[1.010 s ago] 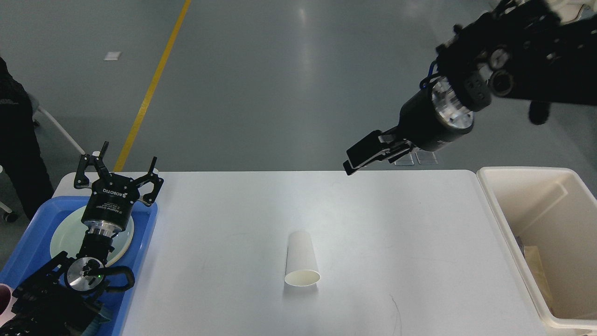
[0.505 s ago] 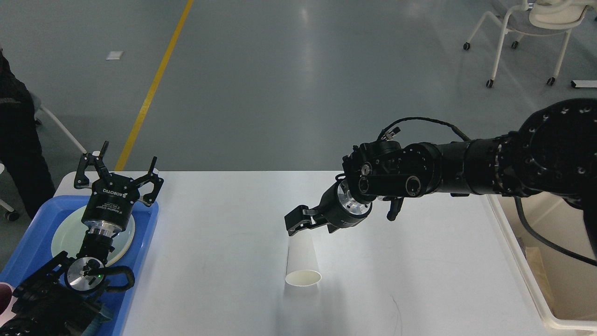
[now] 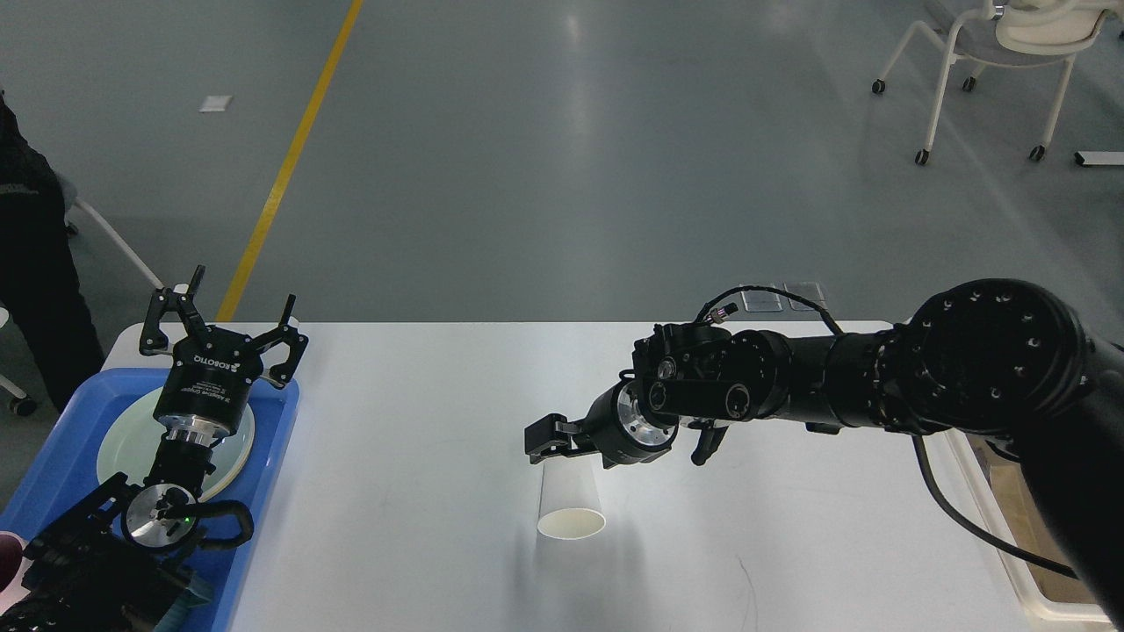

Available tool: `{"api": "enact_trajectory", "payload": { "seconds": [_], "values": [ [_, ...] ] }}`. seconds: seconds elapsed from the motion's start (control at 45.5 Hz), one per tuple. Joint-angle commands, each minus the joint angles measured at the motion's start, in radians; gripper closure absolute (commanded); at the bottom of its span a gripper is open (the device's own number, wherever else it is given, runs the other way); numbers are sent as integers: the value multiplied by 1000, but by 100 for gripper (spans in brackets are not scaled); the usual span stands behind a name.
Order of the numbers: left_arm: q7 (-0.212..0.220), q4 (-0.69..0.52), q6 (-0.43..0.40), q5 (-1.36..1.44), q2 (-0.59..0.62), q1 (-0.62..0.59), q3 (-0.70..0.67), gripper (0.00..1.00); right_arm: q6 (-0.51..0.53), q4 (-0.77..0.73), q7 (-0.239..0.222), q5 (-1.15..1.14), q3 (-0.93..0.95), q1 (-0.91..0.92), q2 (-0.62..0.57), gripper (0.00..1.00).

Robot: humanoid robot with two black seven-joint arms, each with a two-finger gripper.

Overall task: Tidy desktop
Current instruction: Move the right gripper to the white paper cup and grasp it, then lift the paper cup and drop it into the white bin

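Desktop [image 3: 421, 421], seen from the head view, is a wide white tabletop that fills the near half of the scene, and one stray thing lies on it: a white paper cup [image 3: 569, 500], tipped on its side near the middle with its open mouth turned toward the near edge. The right gripper [image 3: 544, 441] is held at the cup's far, closed end, reaching in from the right; its fingers are seen dark and nearly end-on, so how far they are parted, and whether the cup is touched, cannot be told. The left gripper [image 3: 224, 329] is held wide open with nothing in it, above a blue tray [image 3: 272, 439] at the left edge in which a pale plate [image 3: 118, 448] rests. The cup is judged to be very light, thin-walled and easily crushed, and likely to roll if nudged sideways. A gentle hold across the body near the stiffer closed base is judged safest, since the rim would buckle.
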Motion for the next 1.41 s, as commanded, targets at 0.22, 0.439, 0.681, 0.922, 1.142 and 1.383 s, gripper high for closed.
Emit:
{"api": "enact_trajectory", "payload": {
  "seconds": [0.22,0.439,0.681,0.922,1.142,1.383],
  "values": [
    [0,0,0,0,0,0,0,0,-44,-59,-2,-17,-3,-82,38,0],
    [0,0,0,0,0,0,0,0,-69,-102,2,-49,0,-138,47,0],
    [0,0,0,0,0,0,0,0,-104,-102,15,-75,-8,-148,52,57],
    [0,0,0,0,0,0,0,0,-89,-88,17,-94,-5,-134,52,100],
    [0,0,0,0,0,0,0,0,-61,-39,15,-86,-14,-59,30,100],
    [0,0,0,0,0,0,0,0,127,180,14,-84,-46,297,-259,100]
  ]
}}
